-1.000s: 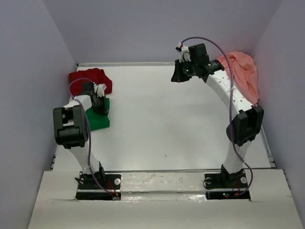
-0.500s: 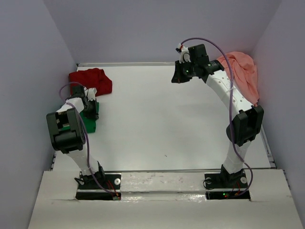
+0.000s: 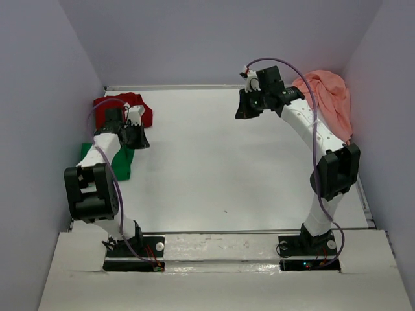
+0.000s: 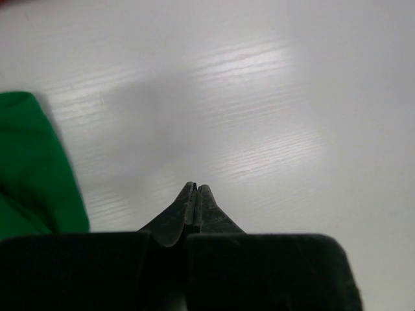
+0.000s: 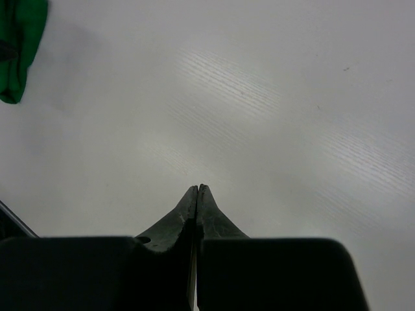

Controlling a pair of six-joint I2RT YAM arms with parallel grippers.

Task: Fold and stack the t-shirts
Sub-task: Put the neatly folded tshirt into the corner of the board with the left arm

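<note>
So the whole rig is sitting in a little booth. Pale lavender-grey walls [image 3: 194, 39] are closing in the white tabletop [image 3: 214, 175] on the left, back and right. The table's faint grain is throwing soft glare streaks in both wrist views.

The green t-shirt [image 3: 122, 166] is lying flat at the left edge, partly under the left arm. The dark red t-shirt [image 3: 146, 116] is bunching up just behind it in the far left corner. The salmon-pink t-shirt [image 3: 332, 97] is slumping in a heap against the right wall, behind the right arm.

The left gripper [image 4: 196, 189] is hanging over bare table just right of the green cloth, fingers pinched fully together and gripping nothing. The right gripper [image 5: 198, 189] is hovering above the far middle of the table, also squeezed closed and empty. Both arms are trailing looping purple cables [image 3: 316, 142].
</note>
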